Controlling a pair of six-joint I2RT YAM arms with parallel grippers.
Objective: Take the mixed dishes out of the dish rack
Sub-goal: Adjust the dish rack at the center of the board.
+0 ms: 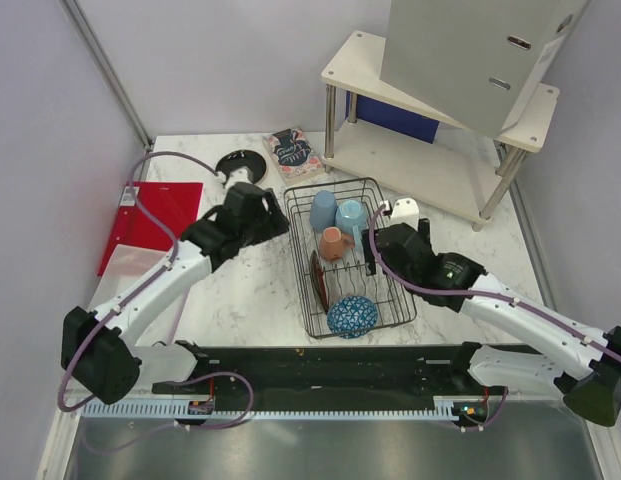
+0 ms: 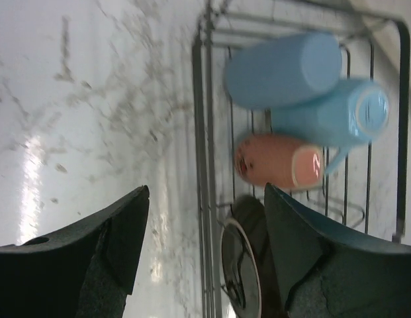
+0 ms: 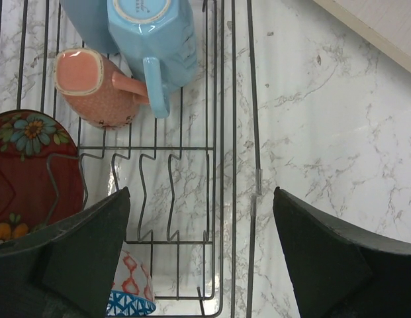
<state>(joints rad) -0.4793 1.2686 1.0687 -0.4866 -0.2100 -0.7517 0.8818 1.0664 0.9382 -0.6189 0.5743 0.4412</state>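
Observation:
The black wire dish rack (image 1: 390, 300) stands mid-table. In it are two light-blue cups (image 1: 323, 210) (image 1: 351, 215), a salmon-pink mug (image 1: 335, 243), upright plates (image 1: 318, 280) and a blue-and-white patterned bowl (image 1: 352, 316). A black plate (image 1: 240, 163) lies on the table at the back left. My left gripper (image 1: 280, 222) is open and empty over the rack's left rim (image 2: 204, 165), with a dark plate (image 2: 241, 265) beyond its fingers. My right gripper (image 1: 385, 240) is open and empty over the rack's right rim (image 3: 233, 132). The right wrist view shows the mug (image 3: 86, 86), a cup (image 3: 159, 40), a red-brown flowered plate (image 3: 26, 165) and the bowl (image 3: 129, 291).
A white two-tier shelf (image 1: 430, 150) with metal legs stands at the back right, with a grey box on top. A patterned booklet (image 1: 290, 153) lies behind the rack. A red folder (image 1: 150, 220) lies at the left. Walls close in both sides.

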